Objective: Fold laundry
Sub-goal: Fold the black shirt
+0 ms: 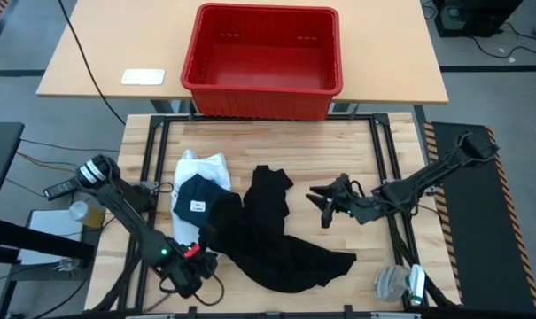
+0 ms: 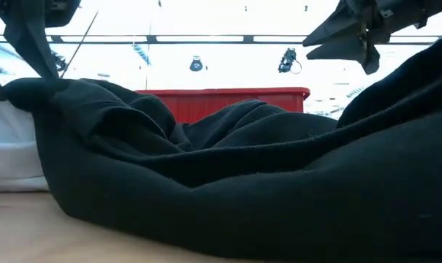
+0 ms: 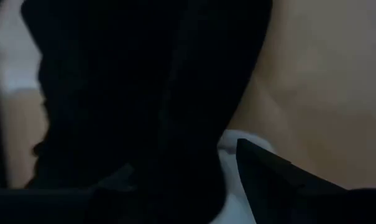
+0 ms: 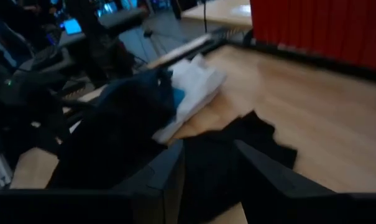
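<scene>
A large black cloth garment with legs [image 1: 272, 235] is spread crumpled across the middle of the pale wooden bench [image 1: 356, 146], one narrow part reaching toward the far edge and a wide part trailing toward the near right. Just to its left a white cloth shirt [image 1: 204, 167] is seen lying flat, with a dark folded garment bearing a small white label [image 1: 197, 199] resting on top of it; a small bright blue piece [image 4: 177, 95] is glimpsed between the two in the right wrist view.

The left gripper [image 1: 199, 254] is placed low at the near left edge of the black garment. In the left wrist view black cloth is seen filling the space beside one dark finger [image 3: 268, 177], but whether the cloth is pinched cannot be told, nor how far the fingers stand apart.

The right gripper [image 1: 325, 206] is held above the bench to the right of the black garment, apart from it. Its fingers [image 4: 262, 171] are seen parted with nothing between them.

A red plastic crate [image 1: 263, 60] is set on the lighter table beyond the bench, with a small white card [image 1: 143, 77] lying well to its left
</scene>
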